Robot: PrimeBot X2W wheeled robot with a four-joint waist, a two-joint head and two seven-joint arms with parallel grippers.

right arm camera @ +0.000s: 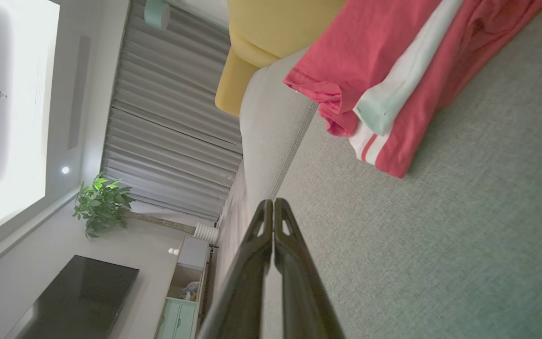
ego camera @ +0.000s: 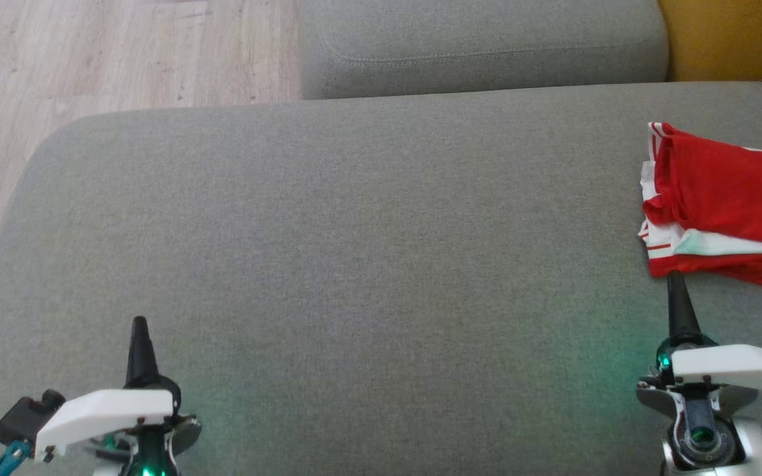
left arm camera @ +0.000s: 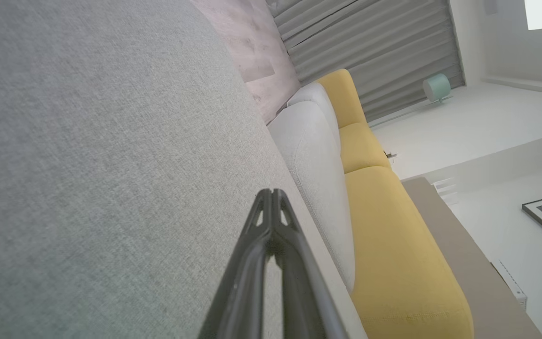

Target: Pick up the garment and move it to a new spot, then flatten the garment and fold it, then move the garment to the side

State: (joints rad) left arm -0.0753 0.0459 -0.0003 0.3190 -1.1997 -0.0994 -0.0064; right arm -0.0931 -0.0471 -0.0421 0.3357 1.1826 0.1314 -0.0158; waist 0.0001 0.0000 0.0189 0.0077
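The garment (ego camera: 728, 198) lies folded at the right side of the sofa (ego camera: 354, 231). The right gripper (ego camera: 676, 284) is near it, the left gripper (ego camera: 139, 327) well apart; both have fingers pressed together, empty

Bright red garment (ego camera: 725, 192), with white panels and thin red-and-white stripes along its edge; pale mint tinge on one white fold. Heathered grey weave on the sofa seat (ego camera: 354, 231), same grey on the back cushion (ego camera: 480, 46), mustard on the yellow cushion (ego camera: 731, 39) beside it. Pale washed wood grain on the floor (ego camera: 90, 59). Black fingers and white housing on left claw (ego camera: 139, 324) and right claw (ego camera: 677, 281), green glow on the grey fabric near each. Grey pleated curtain (right arm camera: 172, 117); green-leaved plant (right arm camera: 101, 205).
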